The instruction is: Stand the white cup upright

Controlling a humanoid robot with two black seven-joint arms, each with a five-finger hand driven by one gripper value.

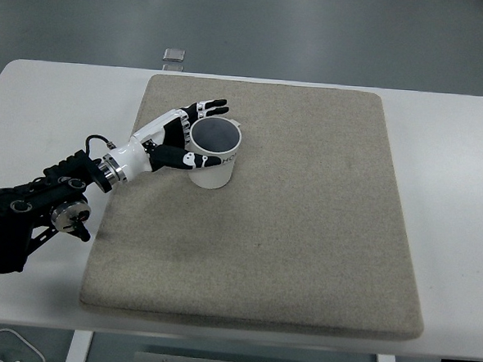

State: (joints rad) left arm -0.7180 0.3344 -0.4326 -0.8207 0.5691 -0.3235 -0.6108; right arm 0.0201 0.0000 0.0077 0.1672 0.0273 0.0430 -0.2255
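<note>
Cup (213, 156) upright, mid-mat (304, 234), hand (172, 140) alongside

The white rectangular surface (453, 202) carries a large square beige felt mat (304, 234) covering most of its middle.

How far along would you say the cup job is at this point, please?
Nearly done: the white cup stands upright on the beige mat, mouth up. The left hand sits around its left side, fingers spread, seemingly releasing. What is left is to pull the hand clear.
</note>
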